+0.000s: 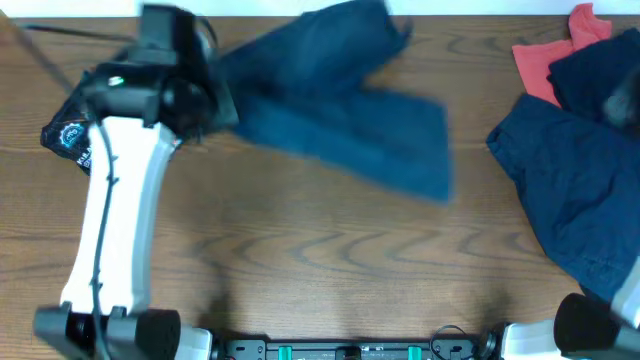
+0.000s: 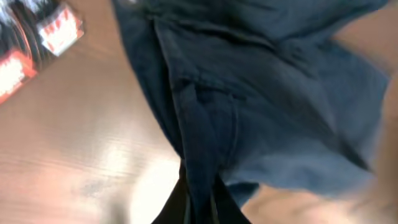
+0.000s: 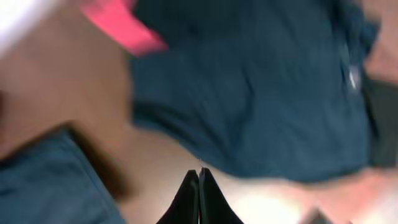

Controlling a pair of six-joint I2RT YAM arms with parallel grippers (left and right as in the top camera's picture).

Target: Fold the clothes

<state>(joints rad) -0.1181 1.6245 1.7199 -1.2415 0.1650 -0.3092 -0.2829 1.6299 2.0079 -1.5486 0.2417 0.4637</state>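
Observation:
A blue garment [image 1: 340, 110] swings in the air above the far middle of the wooden table, blurred by motion. My left gripper [image 1: 205, 105] is shut on its left end; in the left wrist view the cloth [image 2: 249, 93] runs down between the fingers [image 2: 199, 202]. A pile of dark blue clothes [image 1: 580, 170] lies at the right, with a red garment [image 1: 550, 55] at its far edge. My right gripper [image 3: 199, 180] is shut with nothing between its fingers, above bare table near the dark blue pile [image 3: 249, 87] and the red garment [image 3: 121, 25].
A black bag with a round blue logo [image 1: 68, 137] sits on the table by the left arm. Red and white labels [image 2: 59, 28] show at the top left of the left wrist view. The arm bases [image 1: 110, 330] stand at the front edge.

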